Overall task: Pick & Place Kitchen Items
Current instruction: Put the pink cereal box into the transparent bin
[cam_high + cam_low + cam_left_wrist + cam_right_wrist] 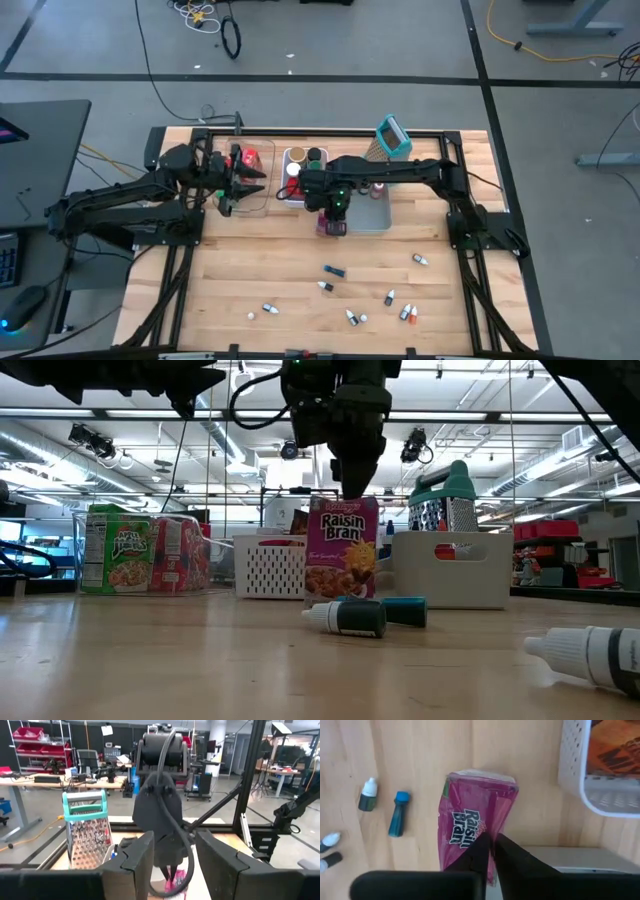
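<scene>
In the low view's foreground a small white-capped dark bottle (347, 618) lies on the wooden table (150, 660). Behind it at centre frame stands the pink Raisin Bran cereal packet (341, 561), with the right gripper (352, 488) directly above, fingers nearly closed at its top edge. At upper left, the left gripper (235, 180) hangs half open over the clear bin (258, 200).
</scene>
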`<control>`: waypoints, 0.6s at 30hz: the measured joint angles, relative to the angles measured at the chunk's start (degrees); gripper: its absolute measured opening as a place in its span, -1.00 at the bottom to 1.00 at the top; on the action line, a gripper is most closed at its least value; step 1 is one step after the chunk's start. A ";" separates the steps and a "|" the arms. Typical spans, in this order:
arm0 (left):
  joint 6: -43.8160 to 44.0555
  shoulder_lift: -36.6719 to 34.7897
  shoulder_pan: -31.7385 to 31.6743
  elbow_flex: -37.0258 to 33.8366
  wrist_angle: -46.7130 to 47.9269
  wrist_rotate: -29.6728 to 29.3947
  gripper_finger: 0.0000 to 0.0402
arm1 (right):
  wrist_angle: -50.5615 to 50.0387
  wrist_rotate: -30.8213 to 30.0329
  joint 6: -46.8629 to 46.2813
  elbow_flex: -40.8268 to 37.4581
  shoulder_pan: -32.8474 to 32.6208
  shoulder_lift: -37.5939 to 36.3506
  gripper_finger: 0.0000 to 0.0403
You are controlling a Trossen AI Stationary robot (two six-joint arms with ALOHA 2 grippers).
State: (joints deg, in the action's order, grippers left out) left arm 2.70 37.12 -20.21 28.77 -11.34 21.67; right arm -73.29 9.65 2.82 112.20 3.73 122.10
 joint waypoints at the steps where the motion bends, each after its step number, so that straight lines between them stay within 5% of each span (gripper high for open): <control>1: 0.03 0.00 0.00 0.00 0.58 0.00 -0.23 | 0.73 0.01 0.68 -0.04 -0.01 -0.14 -0.79; 18: -1.03 0.02 0.00 0.00 2.06 0.00 -0.23 | 4.57 -2.90 0.50 -0.08 -0.63 -3.48 -0.30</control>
State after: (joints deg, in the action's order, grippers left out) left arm 1.67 37.15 -20.21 28.77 -9.28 21.67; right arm -68.72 6.75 3.31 112.12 3.10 118.62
